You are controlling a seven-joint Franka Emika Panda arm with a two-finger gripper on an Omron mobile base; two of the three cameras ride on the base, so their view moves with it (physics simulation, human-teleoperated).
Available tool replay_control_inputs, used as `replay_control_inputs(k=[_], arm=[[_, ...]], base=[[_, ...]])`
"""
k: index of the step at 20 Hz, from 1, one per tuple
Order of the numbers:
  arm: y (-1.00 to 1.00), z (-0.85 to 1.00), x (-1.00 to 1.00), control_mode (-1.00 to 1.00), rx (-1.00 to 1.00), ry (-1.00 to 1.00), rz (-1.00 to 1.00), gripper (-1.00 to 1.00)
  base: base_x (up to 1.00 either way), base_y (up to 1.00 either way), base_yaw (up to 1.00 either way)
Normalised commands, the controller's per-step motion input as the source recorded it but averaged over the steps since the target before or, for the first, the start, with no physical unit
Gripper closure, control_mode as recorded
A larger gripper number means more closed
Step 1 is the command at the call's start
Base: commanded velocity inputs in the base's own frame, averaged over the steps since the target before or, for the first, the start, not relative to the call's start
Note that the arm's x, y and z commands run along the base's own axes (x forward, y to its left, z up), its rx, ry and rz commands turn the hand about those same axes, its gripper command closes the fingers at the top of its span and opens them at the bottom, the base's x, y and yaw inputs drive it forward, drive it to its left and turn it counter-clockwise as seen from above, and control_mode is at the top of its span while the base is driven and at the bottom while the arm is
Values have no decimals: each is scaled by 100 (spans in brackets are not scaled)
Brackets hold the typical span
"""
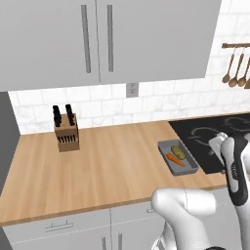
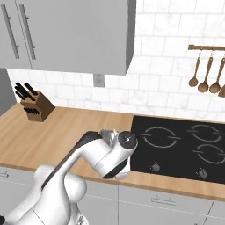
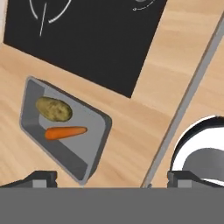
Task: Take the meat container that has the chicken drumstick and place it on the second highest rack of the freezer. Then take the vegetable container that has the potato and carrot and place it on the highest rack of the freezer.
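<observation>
The vegetable container (image 1: 178, 157) is a shallow grey tray on the wooden counter, just left of the black cooktop. It holds the tan potato (image 1: 177, 151) and the orange carrot (image 1: 175, 159). In the hand view the same container (image 3: 94, 131) lies below and to the left, with the potato (image 3: 53, 109) beside the carrot (image 3: 65, 131). My gripper (image 3: 113, 178) hangs above the counter's front edge, open wide and holding nothing. My wrist (image 1: 228, 149) hovers to the right of the tray. The meat container with the chicken drumstick and the freezer's racks are out of view.
A knife block (image 1: 66, 131) stands at the counter's back left. The cooktop (image 2: 180, 147) takes up the right side, and wooden spoons (image 2: 203, 74) hang on the wall above it. Grey wall cabinets (image 1: 97, 39) hang overhead. A dark grey panel (image 1: 6, 141) borders the counter's left end.
</observation>
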Motion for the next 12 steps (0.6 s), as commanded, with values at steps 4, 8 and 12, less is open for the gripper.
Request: replay_control_inputs(k=[4, 8, 12], arm=[[20, -31, 31, -100, 0, 2, -10, -100], [23, -32, 3, -100, 3, 5, -16, -100], [34, -26, -12, -100, 5, 1, -17, -100]], base=[[0, 0, 0], [0, 0, 0], [0, 0, 0]])
